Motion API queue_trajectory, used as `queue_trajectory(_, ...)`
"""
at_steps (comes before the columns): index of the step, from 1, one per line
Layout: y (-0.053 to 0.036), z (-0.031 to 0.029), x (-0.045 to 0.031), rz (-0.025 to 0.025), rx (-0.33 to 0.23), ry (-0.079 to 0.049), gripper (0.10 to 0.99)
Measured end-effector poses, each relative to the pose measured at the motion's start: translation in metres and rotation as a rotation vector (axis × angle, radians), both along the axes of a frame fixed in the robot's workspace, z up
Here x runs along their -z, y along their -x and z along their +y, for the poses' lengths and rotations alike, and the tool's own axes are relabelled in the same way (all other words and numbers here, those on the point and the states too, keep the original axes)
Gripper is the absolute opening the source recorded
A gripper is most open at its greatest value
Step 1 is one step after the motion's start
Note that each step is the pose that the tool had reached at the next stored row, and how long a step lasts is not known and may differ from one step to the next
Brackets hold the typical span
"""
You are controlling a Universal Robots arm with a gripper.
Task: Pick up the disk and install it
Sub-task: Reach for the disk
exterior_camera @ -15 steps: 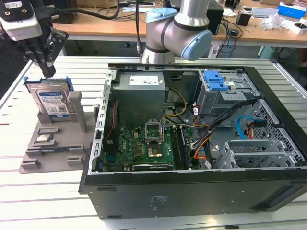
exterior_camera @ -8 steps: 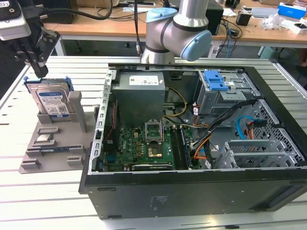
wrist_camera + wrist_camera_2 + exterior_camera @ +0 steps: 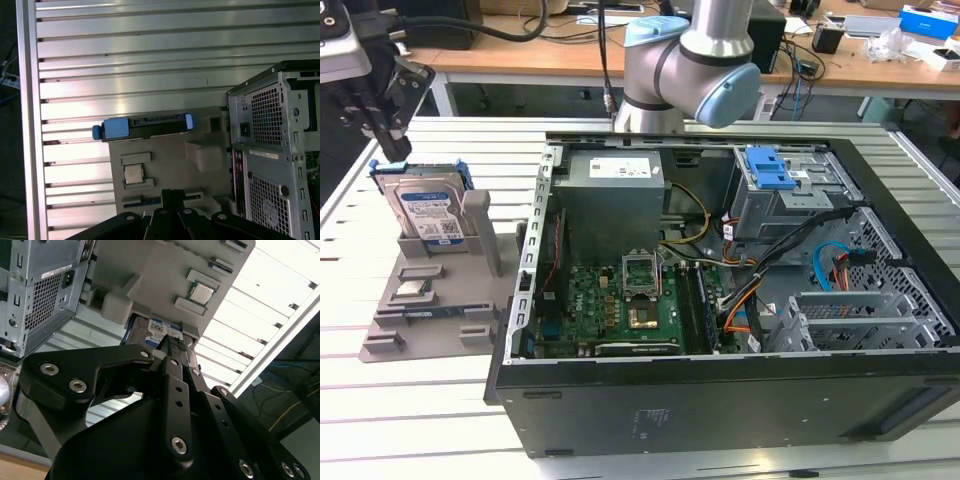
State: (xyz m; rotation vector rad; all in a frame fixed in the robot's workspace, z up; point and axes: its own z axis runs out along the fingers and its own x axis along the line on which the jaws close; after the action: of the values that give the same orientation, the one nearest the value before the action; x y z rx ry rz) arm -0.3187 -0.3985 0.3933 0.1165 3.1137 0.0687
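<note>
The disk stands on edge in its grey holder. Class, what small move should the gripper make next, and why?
Probably open its jaws first: the gripper looks shut and hangs near the disk, not touching it.

The exterior view looks down at a slant from high up onto the open computer case [image 3: 720, 410], taking in most of the slatted desk [image 3: 420, 430] from some way off. The first wrist view faces straight down on the grey holder [image 3: 170, 170]. The second wrist view looks slantwise past the tool [image 3: 170, 346], close behind it. All three views share the grey holder, its upright disk [image 3: 425, 215] and the computer case.
</note>
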Motion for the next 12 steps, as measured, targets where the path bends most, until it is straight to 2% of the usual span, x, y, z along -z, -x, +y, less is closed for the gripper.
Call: queue_trajectory(12,0.0179,0.0,0.0,0.0,0.0,0.0,0.106)
